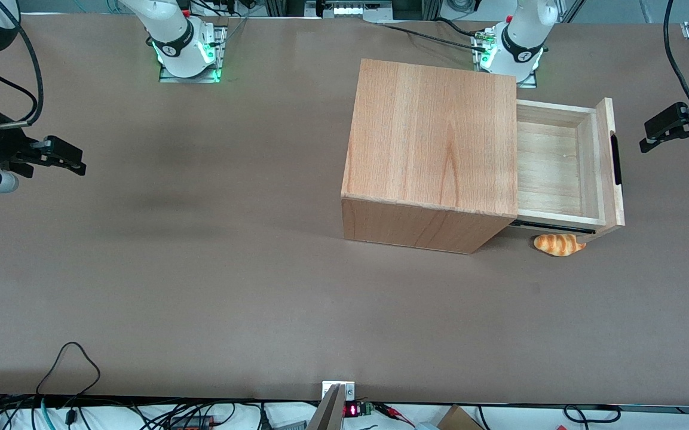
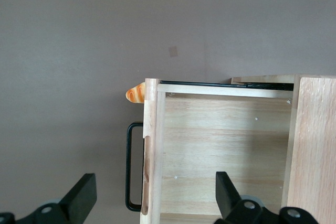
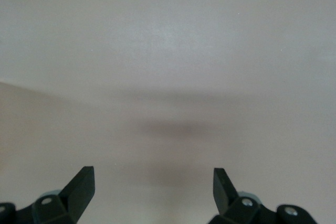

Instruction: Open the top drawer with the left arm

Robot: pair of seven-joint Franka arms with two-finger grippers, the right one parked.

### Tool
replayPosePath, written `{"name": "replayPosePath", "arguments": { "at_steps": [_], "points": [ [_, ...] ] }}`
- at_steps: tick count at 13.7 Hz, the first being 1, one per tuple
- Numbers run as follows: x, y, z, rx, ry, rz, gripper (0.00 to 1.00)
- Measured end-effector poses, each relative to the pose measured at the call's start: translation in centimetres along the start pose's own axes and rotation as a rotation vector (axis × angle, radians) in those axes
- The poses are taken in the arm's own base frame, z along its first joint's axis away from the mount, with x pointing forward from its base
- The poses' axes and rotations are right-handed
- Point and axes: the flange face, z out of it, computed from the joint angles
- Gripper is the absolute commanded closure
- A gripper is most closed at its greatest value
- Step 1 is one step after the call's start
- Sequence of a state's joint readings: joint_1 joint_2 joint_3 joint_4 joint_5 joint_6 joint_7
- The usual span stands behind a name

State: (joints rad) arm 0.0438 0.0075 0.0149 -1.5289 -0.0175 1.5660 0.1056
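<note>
The top drawer (image 1: 553,170) stands pulled out of the beech cabinet (image 1: 434,149), its pale plywood inside showing and bare. Its slim black bar handle (image 1: 616,160) sits on the flat front panel (image 1: 609,137). My left arm's gripper (image 1: 644,136) is open and holds nothing. It hangs in front of the drawer's front, a short way off the handle and not touching it. In the left wrist view the gripper (image 2: 155,182) has its fingers spread wide, one on each side of the front panel (image 2: 151,145) and the handle (image 2: 128,166), above them.
An orange toy croissant (image 1: 559,243) lies on the table under the open drawer's corner nearest the front camera; it also shows in the left wrist view (image 2: 136,94). The brown table (image 1: 201,269) stretches toward the parked arm's end.
</note>
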Motion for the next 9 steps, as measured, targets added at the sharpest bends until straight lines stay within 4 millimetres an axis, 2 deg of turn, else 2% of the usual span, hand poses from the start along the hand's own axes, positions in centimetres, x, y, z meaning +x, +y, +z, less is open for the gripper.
{"name": "replayPosePath", "arguments": {
  "at_steps": [4, 9],
  "points": [
    [0.0, -0.1, -2.7, 0.006, 0.055, -0.002, 0.0],
    [0.0, -0.1, -2.7, 0.006, 0.052, -0.003, 0.0]
  ]
}}
